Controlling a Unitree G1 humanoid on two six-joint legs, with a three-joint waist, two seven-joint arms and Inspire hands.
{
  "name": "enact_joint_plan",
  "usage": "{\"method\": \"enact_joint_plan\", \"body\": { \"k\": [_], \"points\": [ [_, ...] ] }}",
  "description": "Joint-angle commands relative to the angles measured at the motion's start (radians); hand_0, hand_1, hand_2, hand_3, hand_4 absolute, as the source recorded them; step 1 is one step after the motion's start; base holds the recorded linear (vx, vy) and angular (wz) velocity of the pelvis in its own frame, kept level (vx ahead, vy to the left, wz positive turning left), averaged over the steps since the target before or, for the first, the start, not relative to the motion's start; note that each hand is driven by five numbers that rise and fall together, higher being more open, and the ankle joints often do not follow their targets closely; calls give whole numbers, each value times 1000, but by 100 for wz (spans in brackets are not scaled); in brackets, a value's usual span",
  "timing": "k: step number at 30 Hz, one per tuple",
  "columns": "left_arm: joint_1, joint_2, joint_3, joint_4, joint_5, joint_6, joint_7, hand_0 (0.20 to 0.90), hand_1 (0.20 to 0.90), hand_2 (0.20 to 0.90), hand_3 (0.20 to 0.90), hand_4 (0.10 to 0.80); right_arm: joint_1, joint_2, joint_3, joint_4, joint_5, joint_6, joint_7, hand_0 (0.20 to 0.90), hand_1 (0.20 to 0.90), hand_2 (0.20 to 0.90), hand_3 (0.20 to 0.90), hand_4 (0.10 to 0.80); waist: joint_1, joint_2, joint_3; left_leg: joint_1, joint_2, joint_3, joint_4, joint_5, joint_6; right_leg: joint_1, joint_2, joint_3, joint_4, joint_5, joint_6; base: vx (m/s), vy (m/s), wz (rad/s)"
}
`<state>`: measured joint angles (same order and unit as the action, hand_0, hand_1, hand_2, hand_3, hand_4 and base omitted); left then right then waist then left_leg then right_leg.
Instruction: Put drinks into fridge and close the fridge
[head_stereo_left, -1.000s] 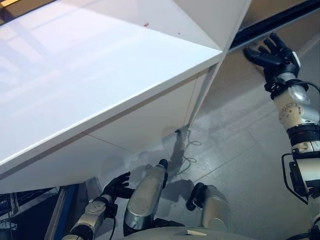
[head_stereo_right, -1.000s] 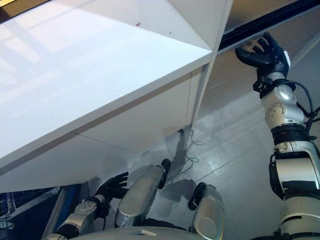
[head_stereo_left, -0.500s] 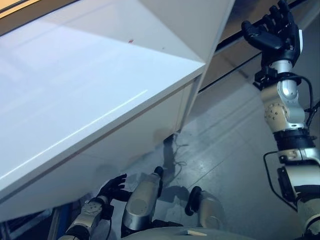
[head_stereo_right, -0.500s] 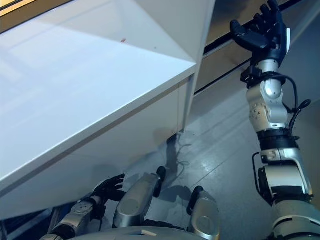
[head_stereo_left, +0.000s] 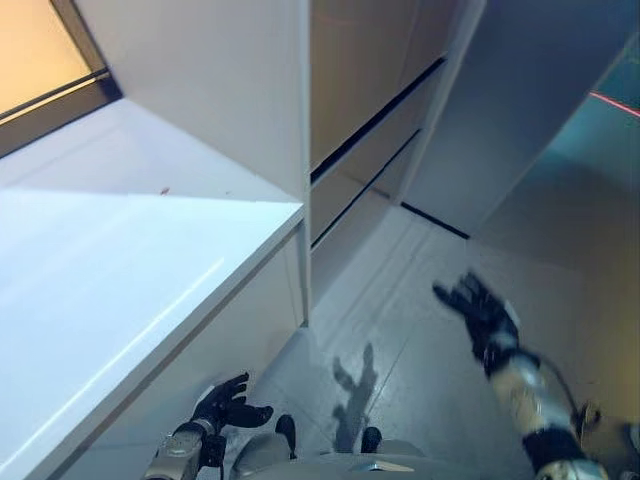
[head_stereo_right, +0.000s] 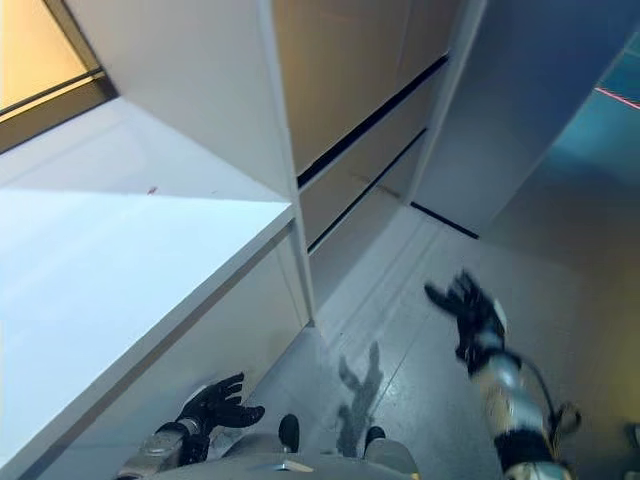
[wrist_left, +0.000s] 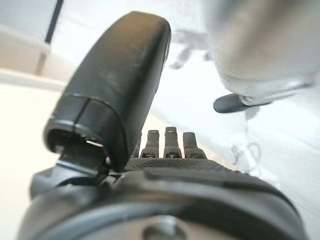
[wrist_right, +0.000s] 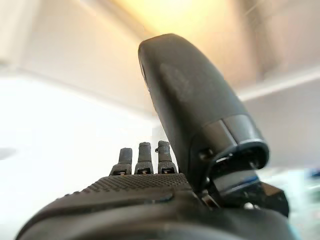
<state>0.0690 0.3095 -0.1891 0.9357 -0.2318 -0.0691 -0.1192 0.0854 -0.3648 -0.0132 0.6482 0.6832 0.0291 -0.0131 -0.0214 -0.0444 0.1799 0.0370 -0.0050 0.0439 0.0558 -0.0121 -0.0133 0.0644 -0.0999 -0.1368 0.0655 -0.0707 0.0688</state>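
Right hand (head_stereo_left: 482, 312), fingers spread and empty, at lower right above the floor (head_stereo_left: 400, 330); left hand (head_stereo_left: 225, 408), fingers apart, lower left beside the white table (head_stereo_left: 120, 270).

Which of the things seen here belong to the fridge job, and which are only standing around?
For the job: left hand, right hand, both open and empty. No drinks show.
Only there: white counter, cabinet fronts, grey panel, floor.

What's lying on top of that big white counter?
The white counter shows only one tiny red speck near its back. No drinks there. Both robot hands, left and right, are open and empty, off the counter.
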Motion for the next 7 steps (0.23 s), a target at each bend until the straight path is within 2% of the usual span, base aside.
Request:
{"method": "enact_joint_plan", "body": {
  "k": [1, 3, 7],
  "points": [
    [-3, 25, 42, 36, 40, -38, -23, 900, 900, 900, 900, 800, -33, -2, -9, 101, -97, -67, 80, 900, 900, 900, 900, 800, -9, 15, -38, 25, -36, 78, -15, -79, 37, -28, 79, -18, -7, 4, -21, -48, -14, -16],
    [-11, 22, 57, 85, 32, -40, -39, 900, 900, 900, 900, 800, -30, 27, -10, 262, -138, -18, 121, 900, 900, 900, 900, 800, -6, 15, -45, 36, -36, 79, -32, -74, 36, -17, 85, -21, -23, 7, -21, -35, -7, -13],
    [-25, 6, 71, 156, 26, -35, -63, 900, 900, 900, 900, 800, -39, 64, -13, 467, -176, 10, 156, 900, 900, 900, 900, 800, 1, 21, -49, 47, -35, 72, -48, -68, 36, -6, 90, -24, -26, 4, -23, -8, -1, -2]
  ]
}}
